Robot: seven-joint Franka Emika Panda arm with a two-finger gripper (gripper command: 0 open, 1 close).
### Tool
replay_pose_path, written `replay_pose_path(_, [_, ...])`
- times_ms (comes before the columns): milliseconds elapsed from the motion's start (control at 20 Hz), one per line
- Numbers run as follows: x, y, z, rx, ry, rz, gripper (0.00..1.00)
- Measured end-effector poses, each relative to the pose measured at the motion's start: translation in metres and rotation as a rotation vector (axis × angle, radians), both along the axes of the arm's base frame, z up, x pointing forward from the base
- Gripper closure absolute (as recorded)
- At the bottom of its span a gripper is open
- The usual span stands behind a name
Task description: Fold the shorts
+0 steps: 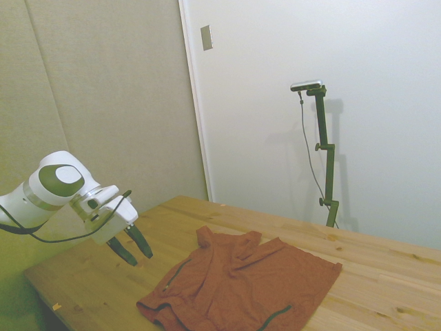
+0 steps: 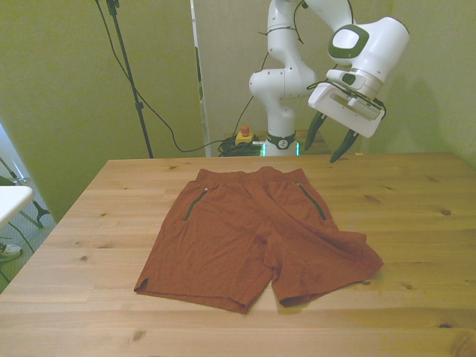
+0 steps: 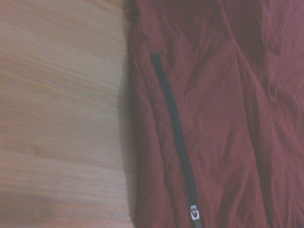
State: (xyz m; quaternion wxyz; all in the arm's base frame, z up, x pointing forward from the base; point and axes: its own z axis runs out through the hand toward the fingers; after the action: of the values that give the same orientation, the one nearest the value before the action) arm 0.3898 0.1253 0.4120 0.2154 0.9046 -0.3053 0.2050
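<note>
The rust-red shorts (image 2: pixel 253 234) lie spread out on the wooden table (image 2: pixel 416 223), waistband at the far side, one leg wrinkled toward the front view's right. In the side view the shorts (image 1: pixel 241 286) lie rumpled near the table's front. My gripper (image 2: pixel 329 146) hangs tilted in the air beyond the waistband, toward the front view's right, open with nothing between its dark fingers. The side view shows the gripper (image 1: pixel 131 247) left of the shorts, above bare wood. A dark zipper line (image 3: pixel 175 137) on the shorts (image 3: pixel 223 118) fills the wrist view beside bare table (image 3: pixel 57 109).
A black stand with a cable (image 2: pixel 130 82) rises behind the table at the front view's left. A white surface's corner (image 2: pixel 11 199) pokes in at that view's left edge. Bare wood surrounds the shorts on all sides.
</note>
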Motion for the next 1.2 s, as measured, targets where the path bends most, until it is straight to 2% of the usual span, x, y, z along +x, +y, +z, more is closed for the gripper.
replay_pose_path(400, [-0.019,0.010,-0.028,-0.073,0.077,0.055,0.00])
replay_pose_path(900, [-0.013,0.011,-0.064,-0.096,0.135,0.067,0.00])
replay_pose_path(1200, [-0.001,-0.002,-0.078,-0.090,0.168,0.039,0.00])
